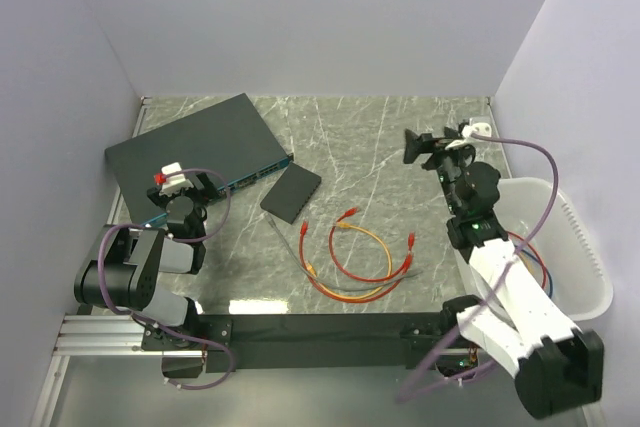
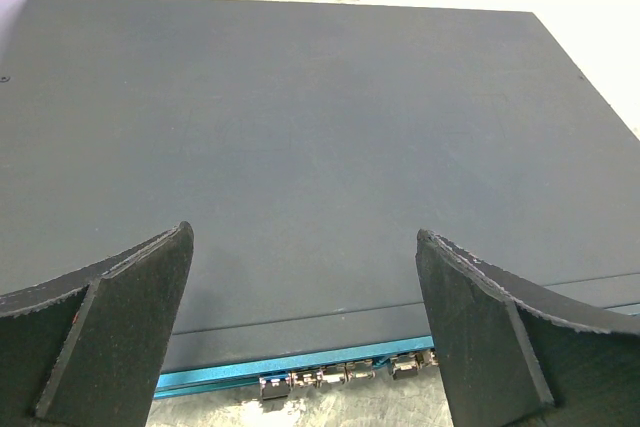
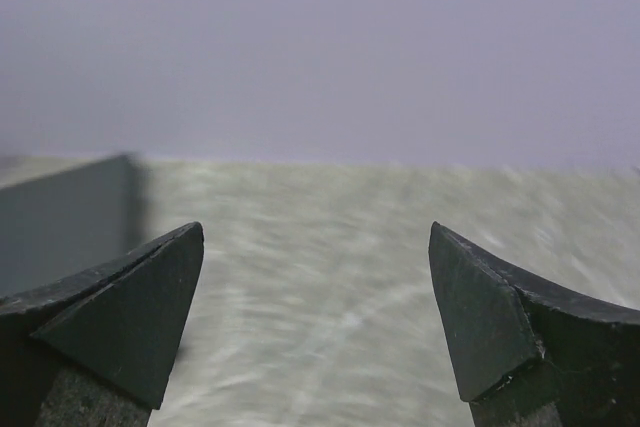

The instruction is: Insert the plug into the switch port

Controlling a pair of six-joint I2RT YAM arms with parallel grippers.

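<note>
Lying flat on the marbled table (image 1: 380, 147), the small black box (image 1: 291, 193) sits between my arms, any sockets on it too small to make out; a plug (image 1: 348, 213) lies just right of it, untouched, on the coiled cables (image 1: 360, 272); my left gripper (image 2: 305, 237) is spread wide and empty over the large dark slab (image 2: 300, 127); my right gripper (image 3: 315, 232) is equally spread, holding nothing, near the white bin (image 1: 575, 247)
</note>
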